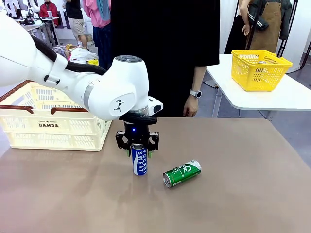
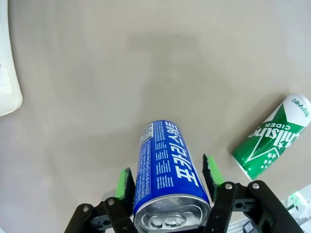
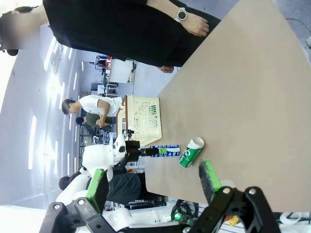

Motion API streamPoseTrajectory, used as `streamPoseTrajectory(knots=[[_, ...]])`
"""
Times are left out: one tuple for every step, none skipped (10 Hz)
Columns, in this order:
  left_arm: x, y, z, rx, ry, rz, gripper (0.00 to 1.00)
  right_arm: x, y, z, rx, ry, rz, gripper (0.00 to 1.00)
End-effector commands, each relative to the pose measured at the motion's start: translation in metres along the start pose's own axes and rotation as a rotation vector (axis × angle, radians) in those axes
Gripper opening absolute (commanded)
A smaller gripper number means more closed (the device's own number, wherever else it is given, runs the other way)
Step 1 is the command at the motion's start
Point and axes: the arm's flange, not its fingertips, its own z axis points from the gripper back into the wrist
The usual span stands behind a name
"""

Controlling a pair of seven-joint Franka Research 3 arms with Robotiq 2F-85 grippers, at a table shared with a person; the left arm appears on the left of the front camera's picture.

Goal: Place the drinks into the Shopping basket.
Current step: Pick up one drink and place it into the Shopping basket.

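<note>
A blue Pocari Sweat can (image 1: pixel 139 162) (image 2: pixel 167 165) stands upright on the brown table. My left gripper (image 1: pixel 138 152) (image 2: pixel 167 177) is lowered over it from above, one green pad (image 2: pixel 124 187) on each side of its upper part and very close to it. Whether they press on the can I cannot tell. A green can (image 1: pixel 181 174) (image 2: pixel 272 136) lies on its side just right of the blue one. The cream Shopping basket (image 1: pixel 48 125) marked DAMDA sits at the table's left. My right gripper (image 3: pixel 153 182) hangs open and empty, far from both cans (image 3: pixel 190 151).
A person in black stands at the far edge, one hand (image 1: pixel 190 106) with a watch hanging near the table. A yellow mesh basket (image 1: pixel 260 70) rests on a separate white table (image 1: pixel 272 99) at the back right. The basket's pale corner (image 2: pixel 7 73) shows left of the blue can.
</note>
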Motion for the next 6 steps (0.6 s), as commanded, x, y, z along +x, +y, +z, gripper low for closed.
streamPoseTrajectory(knots=[[0.0018,-0.0008,-0.0002,-0.013,0.013,-0.038,0.00,0.0031,0.0014,-0.0007,0.029,-0.011,0.027,1.00],[-0.0004,-0.0024,-0.0003,-0.012,0.012,-0.044,0.00,0.0031,0.0014,-0.0007,0.029,-0.011,0.027,1.00],[-0.0018,-0.0029,0.0001,-0.016,0.016,-0.049,0.00,0.0031,0.0014,-0.0007,0.029,-0.011,0.027,1.00],[-0.0021,-0.0031,0.0004,-0.016,0.016,-0.050,0.00,0.0031,0.0014,-0.0007,0.029,-0.011,0.027,1.00],[-0.0024,-0.0024,0.0001,-0.013,0.017,-0.048,0.00,0.0031,0.0014,-0.0007,0.029,-0.011,0.027,1.00],[-0.0036,-0.0022,0.0011,-0.014,0.025,-0.064,0.00,0.0031,0.0014,-0.0007,0.029,-0.011,0.027,1.00]])
